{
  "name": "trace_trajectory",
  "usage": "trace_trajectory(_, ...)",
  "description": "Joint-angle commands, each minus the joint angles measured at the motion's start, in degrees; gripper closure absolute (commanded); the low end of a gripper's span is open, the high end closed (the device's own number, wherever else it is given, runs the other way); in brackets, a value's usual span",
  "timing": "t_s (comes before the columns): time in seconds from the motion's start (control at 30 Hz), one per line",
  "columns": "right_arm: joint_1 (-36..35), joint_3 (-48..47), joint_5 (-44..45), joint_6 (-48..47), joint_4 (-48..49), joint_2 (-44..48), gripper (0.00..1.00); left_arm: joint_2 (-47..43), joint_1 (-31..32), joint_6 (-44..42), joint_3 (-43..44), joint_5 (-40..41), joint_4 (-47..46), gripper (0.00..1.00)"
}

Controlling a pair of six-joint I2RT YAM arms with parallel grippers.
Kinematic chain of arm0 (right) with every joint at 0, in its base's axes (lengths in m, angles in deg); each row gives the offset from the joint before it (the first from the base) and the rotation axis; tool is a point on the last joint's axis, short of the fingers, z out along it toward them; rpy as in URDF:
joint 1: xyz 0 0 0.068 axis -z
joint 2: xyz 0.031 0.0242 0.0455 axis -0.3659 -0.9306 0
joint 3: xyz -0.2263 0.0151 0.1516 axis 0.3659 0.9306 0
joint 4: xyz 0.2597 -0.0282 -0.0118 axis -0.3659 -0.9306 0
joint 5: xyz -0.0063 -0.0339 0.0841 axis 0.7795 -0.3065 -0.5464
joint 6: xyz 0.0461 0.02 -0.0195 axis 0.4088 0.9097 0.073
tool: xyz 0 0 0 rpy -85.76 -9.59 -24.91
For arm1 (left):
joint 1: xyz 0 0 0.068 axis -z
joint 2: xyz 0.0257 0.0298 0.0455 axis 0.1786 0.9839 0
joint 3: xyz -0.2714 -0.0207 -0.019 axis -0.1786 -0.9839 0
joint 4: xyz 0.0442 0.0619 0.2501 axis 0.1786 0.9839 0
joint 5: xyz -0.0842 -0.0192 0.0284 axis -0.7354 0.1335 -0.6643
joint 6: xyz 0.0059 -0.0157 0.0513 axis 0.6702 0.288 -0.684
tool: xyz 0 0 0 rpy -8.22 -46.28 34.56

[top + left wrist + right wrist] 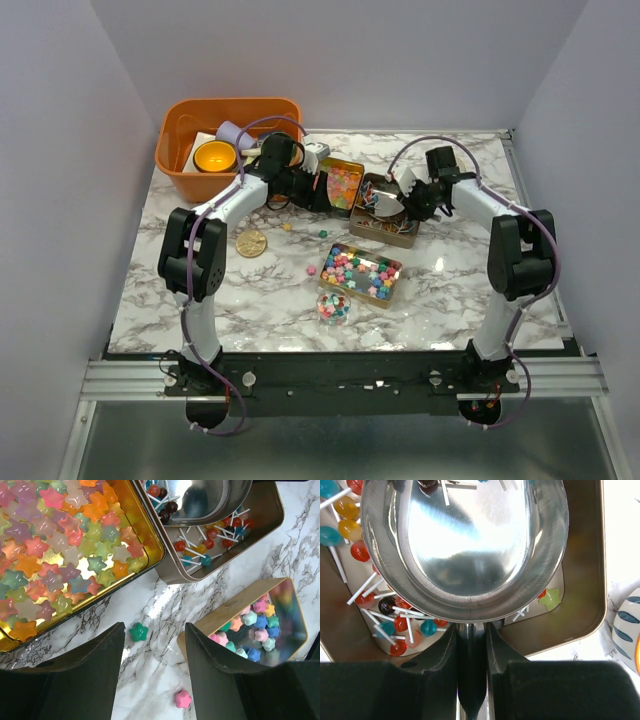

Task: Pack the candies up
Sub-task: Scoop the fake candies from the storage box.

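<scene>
Glossy pastel star candies (pixel 60 555) fill a gold tin (pixel 343 185). Lollipop candies (pixel 395 625) lie in a brown tin (pixel 400 236), with one green star (pixel 550 598) among them. Bright star candies (pixel 257 622) fill a third tin (pixel 360 270). My left gripper (pixel 155 630) is open and empty above the marble, behind a loose green star (pixel 139 631) and a loose pink star (pixel 183 698); in the top view it (pixel 318 190) is beside the gold tin. My right gripper (pixel 471 630) is shut on the handle of a metal scoop (pixel 465 540) held over the lollipop tin.
An orange bin (pixel 175 150) with several items stands at the back left. A gold coin (pixel 250 243) lies on the marble. A small round dish of candies (pixel 333 305) sits near the front. Loose candies (pixel 287 227) are scattered left of the tins.
</scene>
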Motion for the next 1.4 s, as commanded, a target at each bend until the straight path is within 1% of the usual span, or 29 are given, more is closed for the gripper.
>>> trace_trajectory(0.0,0.88,2.24,-8.34,2.04,3.57,3.34,0.99,-0.54,0.10,-1.10,-0.37,1.05,0.98,0.38)
trace_trajectory(0.13,1.58,4.61,-9.84,2.22,3.92,6.16,0.99,-0.63,0.10,-1.10,-0.02,1.22,1.50,0.38)
trace_trajectory(0.17,1.67,5.13,-9.92,2.31,4.18,6.68,0.99,-0.72,0.10,-2.49,-0.02,1.31,1.85,0.38)
trace_trajectory(0.33,2.11,7.94,-9.92,3.10,5.15,9.67,0.99,-1.24,0.10,-3.04,-0.63,1.49,1.94,0.38)
trace_trajectory(0.57,2.46,11.11,-8.44,3.89,6.91,11.52,0.99,-1.77,0.10,-3.83,-0.89,1.75,2.65,0.38)
trace_trajectory(0.87,6.67,15.86,-8.61,3.98,9.98,14.59,0.99,-0.89,0.28,-4.09,0.33,1.93,2.74,0.38)
trace_trajectory(1.23,9.58,23.33,-15.54,4.06,18.24,20.92,0.99,0.34,0.80,-7.08,2.80,2.98,5.02,0.38)
trace_trajectory(1.37,10.37,25.00,-15.72,4.15,20.09,22.51,0.99,-0.01,0.80,-8.31,2.71,3.51,5.72,0.38)
